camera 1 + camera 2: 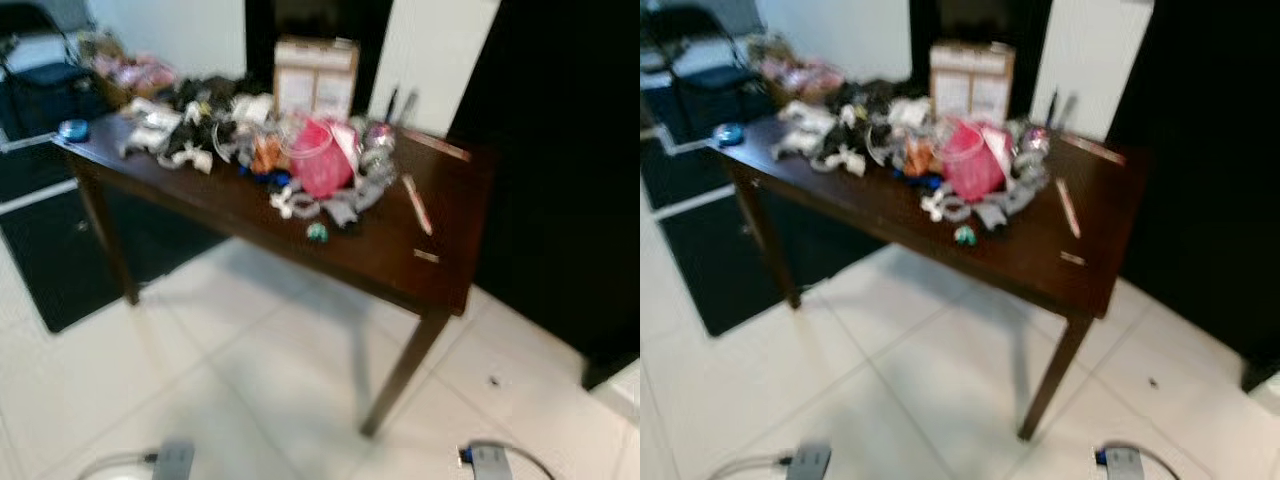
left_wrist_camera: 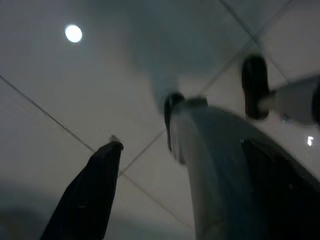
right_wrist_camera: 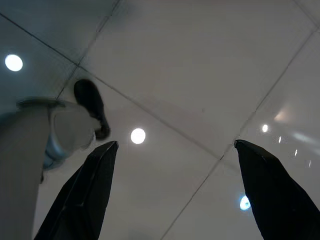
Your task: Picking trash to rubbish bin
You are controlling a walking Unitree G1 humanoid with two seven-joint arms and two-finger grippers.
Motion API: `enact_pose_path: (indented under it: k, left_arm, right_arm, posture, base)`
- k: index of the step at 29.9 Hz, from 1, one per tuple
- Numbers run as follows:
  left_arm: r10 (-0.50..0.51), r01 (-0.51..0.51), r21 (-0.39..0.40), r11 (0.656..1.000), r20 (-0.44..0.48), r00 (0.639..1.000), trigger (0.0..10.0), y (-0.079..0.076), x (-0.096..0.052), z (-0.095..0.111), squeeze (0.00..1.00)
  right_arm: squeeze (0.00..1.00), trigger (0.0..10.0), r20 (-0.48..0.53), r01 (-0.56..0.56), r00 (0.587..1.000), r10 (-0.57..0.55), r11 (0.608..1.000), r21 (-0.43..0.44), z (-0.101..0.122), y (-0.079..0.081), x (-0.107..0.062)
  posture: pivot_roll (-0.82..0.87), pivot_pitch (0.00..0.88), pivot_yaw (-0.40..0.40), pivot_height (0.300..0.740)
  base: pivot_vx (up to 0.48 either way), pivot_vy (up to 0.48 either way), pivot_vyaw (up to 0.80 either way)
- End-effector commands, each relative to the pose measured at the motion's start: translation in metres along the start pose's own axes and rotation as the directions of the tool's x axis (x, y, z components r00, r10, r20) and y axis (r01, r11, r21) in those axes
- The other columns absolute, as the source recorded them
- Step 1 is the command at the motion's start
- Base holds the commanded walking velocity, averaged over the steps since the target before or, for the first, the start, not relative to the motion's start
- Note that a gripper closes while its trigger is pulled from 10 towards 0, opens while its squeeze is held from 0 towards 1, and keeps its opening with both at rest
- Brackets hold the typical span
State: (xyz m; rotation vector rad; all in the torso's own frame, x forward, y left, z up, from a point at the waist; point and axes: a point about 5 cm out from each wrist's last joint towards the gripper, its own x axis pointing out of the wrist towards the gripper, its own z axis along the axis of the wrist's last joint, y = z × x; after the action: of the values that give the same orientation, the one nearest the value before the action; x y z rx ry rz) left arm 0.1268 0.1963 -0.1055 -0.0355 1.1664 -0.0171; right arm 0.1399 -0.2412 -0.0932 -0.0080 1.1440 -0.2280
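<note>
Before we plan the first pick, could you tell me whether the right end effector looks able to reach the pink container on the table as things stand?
Probably not yet. The right end effector hangs open over the floor tiles, while the pink container sits mid-table among clutter, ahead of the robot.

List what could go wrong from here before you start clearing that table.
The pile is tangled and the head views are blurred, so a grasp may snag several pieces.

The small teal item and the pink stick lie near the table edge and could get knocked off.

No bin is visible yet.
</note>
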Motion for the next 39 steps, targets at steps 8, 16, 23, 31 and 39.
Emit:
enact_pose_path:
  k: [8, 16, 23, 31, 39]
  left_arm:
    - [-0.012, 0.012, 0.000, 1.000, -0.011, 1.000, 10.0, -0.0035, 0.0004, -0.0026, 0.00]
    - [-0.005, 0.005, -0.004, 1.000, -0.011, 1.000, 10.0, -0.0035, 0.0003, -0.0036, 0.00]
    - [0.013, -0.013, -0.001, 1.000, -0.011, 1.000, 10.0, -0.0005, 0.0000, -0.0027, 0.00]
    - [0.011, -0.011, 0.004, 1.000, -0.014, 1.000, 10.0, -0.0004, 0.0000, -0.0028, 0.00]
    - [0.015, -0.014, 0.005, 1.000, -0.026, 1.000, 10.0, 0.0002, -0.0005, -0.0070, 0.00]
  right_arm:
    - [0.00, 10.0, -0.020, 0.005, 1.000, -0.005, 1.000, 0.006, -0.0058, -0.0024, -0.0005]
    - [0.00, 10.0, -0.001, -0.003, 1.000, 0.003, 1.000, 0.020, -0.0046, -0.0021, -0.0005]
    - [0.00, 10.0, 0.001, -0.003, 1.000, 0.003, 1.000, 0.028, -0.0043, -0.0020, -0.0005]
    - [0.00, 10.0, 0.003, -0.002, 1.000, 0.002, 1.000, 0.031, -0.0036, -0.0027, -0.0005]
    - [0.00, 10.0, 0.007, -0.007, 1.000, 0.007, 0.999, 0.032, -0.0031, -0.0019, -0.0004]
  posture:
    - [0.02, 0.045, -0.031, 0.740]
    - [0.02, 0.049, -0.031, 0.740]
    - [0.02, 0.050, -0.030, 0.740]
    - [0.02, 0.049, -0.030, 0.740]
    - [0.02, 0.050, -0.030, 0.740]
  base:
    - [0.000, 0.000, -0.80]
    - [0.000, 0.000, -0.50]
    - [0.070, 0.000, 0.00]
    - [0.352, 0.000, 0.00]
    - [0.436, 0.000, 0.00]
